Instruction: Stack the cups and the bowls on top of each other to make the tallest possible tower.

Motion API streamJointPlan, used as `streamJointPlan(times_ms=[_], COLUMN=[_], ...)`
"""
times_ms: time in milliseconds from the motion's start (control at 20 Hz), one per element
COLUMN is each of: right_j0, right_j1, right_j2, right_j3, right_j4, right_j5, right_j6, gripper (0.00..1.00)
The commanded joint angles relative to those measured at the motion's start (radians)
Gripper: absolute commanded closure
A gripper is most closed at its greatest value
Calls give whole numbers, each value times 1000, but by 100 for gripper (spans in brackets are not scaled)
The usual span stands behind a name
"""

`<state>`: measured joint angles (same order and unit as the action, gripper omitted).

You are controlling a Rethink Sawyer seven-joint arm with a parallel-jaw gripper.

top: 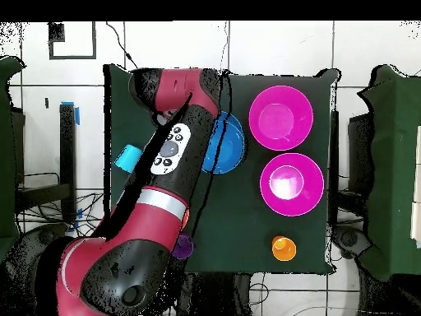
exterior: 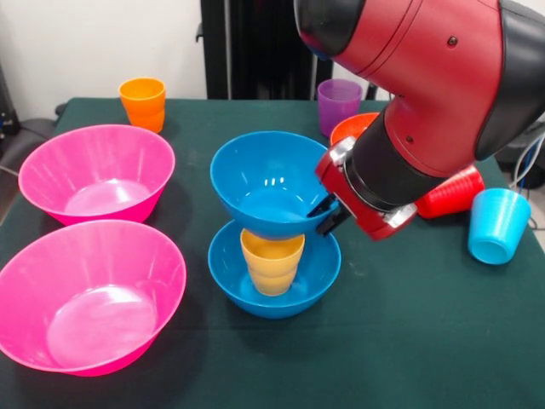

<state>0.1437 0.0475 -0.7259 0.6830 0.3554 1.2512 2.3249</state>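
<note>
Gripper [exterior: 322,214] pinches the right rim of the upper blue bowl [exterior: 264,181], which is held above a yellow cup [exterior: 272,260] standing in the lower blue bowl [exterior: 315,277]. Two pink bowls [exterior: 95,170] lie apart, left.

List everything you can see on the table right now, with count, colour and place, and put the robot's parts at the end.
pink bowls: 2, pink, upright side by side at the front view's left, one nearer, one farther
blue bowls: 2, blue, mid-table; lower bowl on the cloth, upper bowl held above the yellow cup
yellow cup: 1, yellow, upright in the lower blue bowl
orange cup: 1, orange, far left corner
purple cup: 1, purple, far edge
orange-red bowl: 1, mostly hidden behind the arm
red cup: 1, red, on its side, right
light blue cup: 1, tilted, far right
table: 1, dark green cloth
arm: 1, red and black
gripper: 1, black, at the upper bowl's rim
</note>
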Motion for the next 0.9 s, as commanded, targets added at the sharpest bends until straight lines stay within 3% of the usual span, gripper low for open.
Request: streamJointPlan(times_ms=[50,550,900], right_j0=[12,4,7], right_j1=[-20,-18,-19], right_j2=[137,140,147], right_j3=[73,84,89], right_j4=[-75,-86,-70], right_j5=[-99,-159,-149], right_j6=[-75,-94,-80], gripper=[100,100,100])
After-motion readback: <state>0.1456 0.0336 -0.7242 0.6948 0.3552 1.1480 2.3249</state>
